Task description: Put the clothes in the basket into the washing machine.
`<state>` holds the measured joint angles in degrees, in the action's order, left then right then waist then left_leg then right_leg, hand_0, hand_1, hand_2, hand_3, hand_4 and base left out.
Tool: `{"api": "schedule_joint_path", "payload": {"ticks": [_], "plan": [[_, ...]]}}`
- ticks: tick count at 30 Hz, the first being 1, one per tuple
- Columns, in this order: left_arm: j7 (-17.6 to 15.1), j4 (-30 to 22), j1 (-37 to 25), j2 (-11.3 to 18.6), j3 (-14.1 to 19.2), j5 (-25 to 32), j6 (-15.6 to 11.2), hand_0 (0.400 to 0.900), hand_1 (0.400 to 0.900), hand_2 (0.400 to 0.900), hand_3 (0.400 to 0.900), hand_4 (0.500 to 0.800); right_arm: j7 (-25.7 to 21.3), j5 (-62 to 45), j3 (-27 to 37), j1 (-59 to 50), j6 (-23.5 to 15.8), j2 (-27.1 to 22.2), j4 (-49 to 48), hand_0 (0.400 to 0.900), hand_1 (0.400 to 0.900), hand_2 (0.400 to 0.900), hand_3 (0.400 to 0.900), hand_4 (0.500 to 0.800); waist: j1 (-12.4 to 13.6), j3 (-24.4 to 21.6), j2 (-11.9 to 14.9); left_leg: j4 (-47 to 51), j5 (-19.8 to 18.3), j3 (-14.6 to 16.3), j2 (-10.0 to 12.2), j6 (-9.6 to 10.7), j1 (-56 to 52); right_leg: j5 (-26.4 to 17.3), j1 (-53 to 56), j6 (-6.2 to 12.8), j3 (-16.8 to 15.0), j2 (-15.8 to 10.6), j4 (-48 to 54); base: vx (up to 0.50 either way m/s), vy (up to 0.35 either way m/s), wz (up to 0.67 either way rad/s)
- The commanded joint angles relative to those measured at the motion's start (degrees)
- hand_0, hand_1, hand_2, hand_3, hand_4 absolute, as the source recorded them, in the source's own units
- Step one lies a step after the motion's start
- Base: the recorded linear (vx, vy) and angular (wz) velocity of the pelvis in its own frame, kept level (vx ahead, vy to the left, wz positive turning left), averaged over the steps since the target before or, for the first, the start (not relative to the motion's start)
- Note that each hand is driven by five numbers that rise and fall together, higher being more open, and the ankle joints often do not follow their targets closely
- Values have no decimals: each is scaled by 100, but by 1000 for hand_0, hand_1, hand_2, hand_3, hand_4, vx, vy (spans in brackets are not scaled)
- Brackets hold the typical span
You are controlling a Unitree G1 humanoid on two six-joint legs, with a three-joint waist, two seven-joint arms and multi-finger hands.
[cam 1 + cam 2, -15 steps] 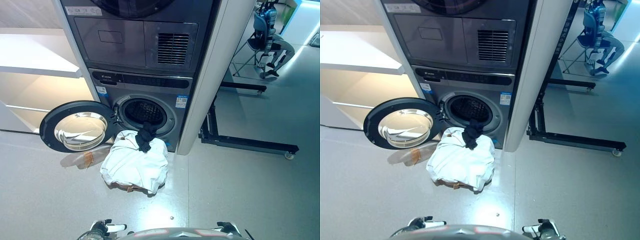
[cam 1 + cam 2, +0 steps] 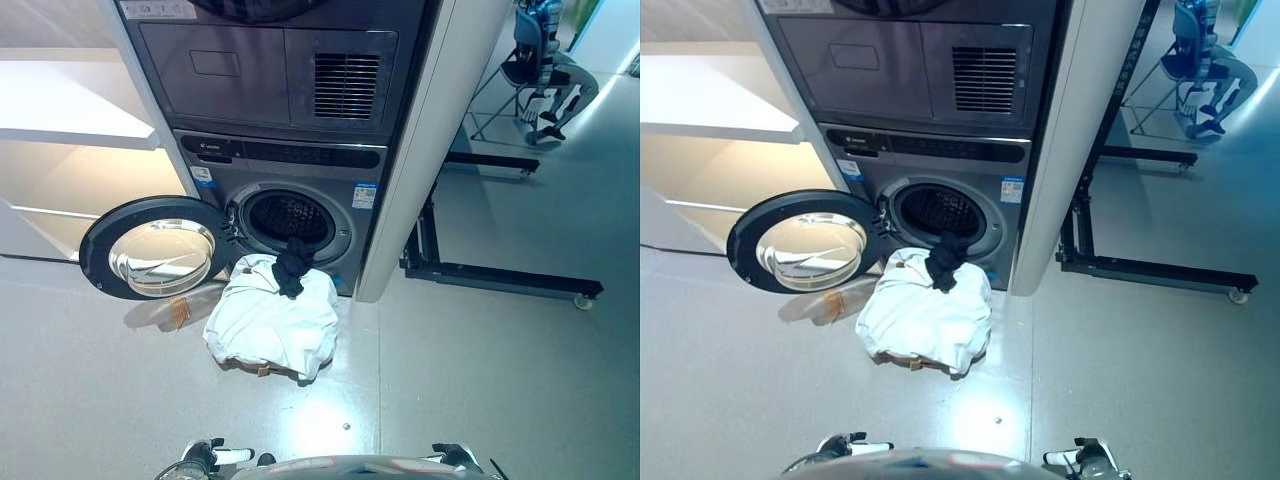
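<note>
Cam shift only (no obj moves)

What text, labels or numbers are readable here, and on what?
None can be read.
White label on the upper unit: print too small.
Control panel of the washing machine: markings blurred.
Sticker left of the drum opening: too small.
Blue and white sticker right of the drum opening: too small.

Both hands sit low at the very near edge of view, barely peeking in. The left hand (image 2: 205, 458) shows at the near left, dark with a white tip pointing right. The right hand (image 2: 1087, 459) shows at the near right; its finger pose can't be made out.
</note>
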<state>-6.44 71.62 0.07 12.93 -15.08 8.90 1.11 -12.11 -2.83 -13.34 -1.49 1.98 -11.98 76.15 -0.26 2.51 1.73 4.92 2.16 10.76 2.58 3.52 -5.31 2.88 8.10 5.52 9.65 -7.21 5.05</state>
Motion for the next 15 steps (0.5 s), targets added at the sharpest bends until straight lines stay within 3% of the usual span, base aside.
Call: {"api": "schedule_joint_path", "payload": {"ticks": [1,9,11,13,15], "plan": [[-130,429,-252,-81,13,17,-39,900,900,900,900,800,-108,101,-206,-269,-17,-151,216,900,900,900,900,800,29,-76,40,-221,-755,6,-93,-265,-109,-379,-421,122,-86,-44,-87,46,-69,-6],[-262,412,-330,-80,170,696,43,900,900,900,900,800,-162,-45,-207,-376,12,-202,163,900,900,900,900,800,-37,54,59,-651,-791,-51,76,-166,106,-282,-535,-67,-221,159,-235,39,-117,-8],[-377,381,-360,-101,289,1044,6,900,900,900,900,800,-161,-33,-179,-426,-4,-242,156,900,900,900,900,800,-43,149,152,-1259,-902,-66,167,-121,339,-299,-627,-161,-240,143,-359,29,-164,-4],[-426,388,-308,-109,456,1141,-83,900,900,900,900,800,-114,13,-165,-450,2,-290,146,900,900,900,900,800,-63,208,293,-2102,-1104,-162,195,-217,485,-302,-797,-287,-235,71,-540,73,-145,-8],[-382,425,-228,-103,590,1225,-197,900,900,900,900,800,-88,171,-194,-428,78,-349,122,900,900,900,900,800,-43,259,324,-2845,-855,-306,131,-229,777,-292,-901,-440,-227,100,-653,105,-86,-19]]}}
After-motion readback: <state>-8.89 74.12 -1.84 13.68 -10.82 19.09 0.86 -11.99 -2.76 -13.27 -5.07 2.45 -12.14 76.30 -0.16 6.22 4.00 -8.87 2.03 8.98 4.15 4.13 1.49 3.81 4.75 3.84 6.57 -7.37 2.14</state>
